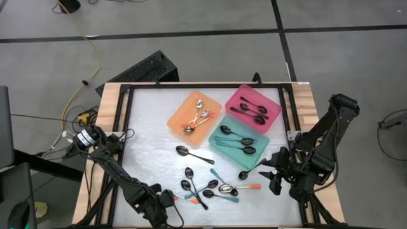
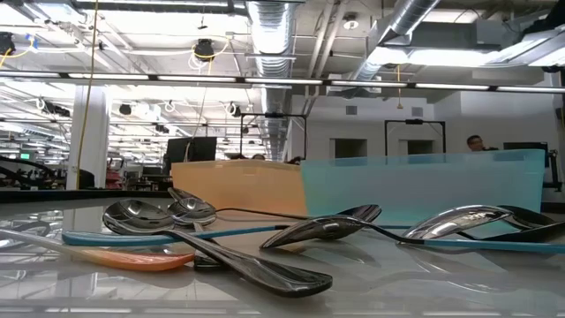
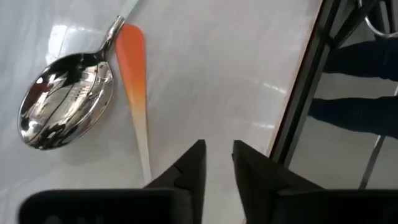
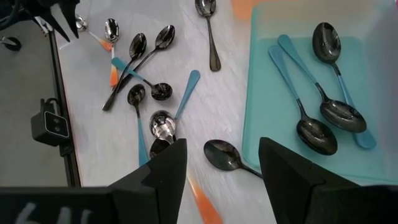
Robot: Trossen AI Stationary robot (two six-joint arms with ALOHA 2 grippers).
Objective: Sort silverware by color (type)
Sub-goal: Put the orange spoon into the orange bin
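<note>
Several spoons (image 1: 210,187) lie in a loose pile near the table's front edge; in the low view they (image 2: 212,243) fill the foreground. My left gripper (image 1: 170,198) hovers at the pile's left end, its fingers (image 3: 217,163) a little apart with bare table between them. Beside one finger runs the narrow neck of an orange-handled spoon (image 3: 134,74), next to a shiny bowl (image 3: 65,106). My right gripper (image 1: 273,175) hangs open above the table right of the pile, over a black spoon (image 4: 224,154). More spoons lie in the three trays.
An orange tray (image 1: 181,114), a teal tray (image 1: 261,137) and a pink tray (image 1: 245,94) stand at the table's middle and back. A lone black spoon (image 1: 191,152) lies in front of the orange tray. A black frame rail (image 3: 305,81) runs along the table's edge by my left gripper.
</note>
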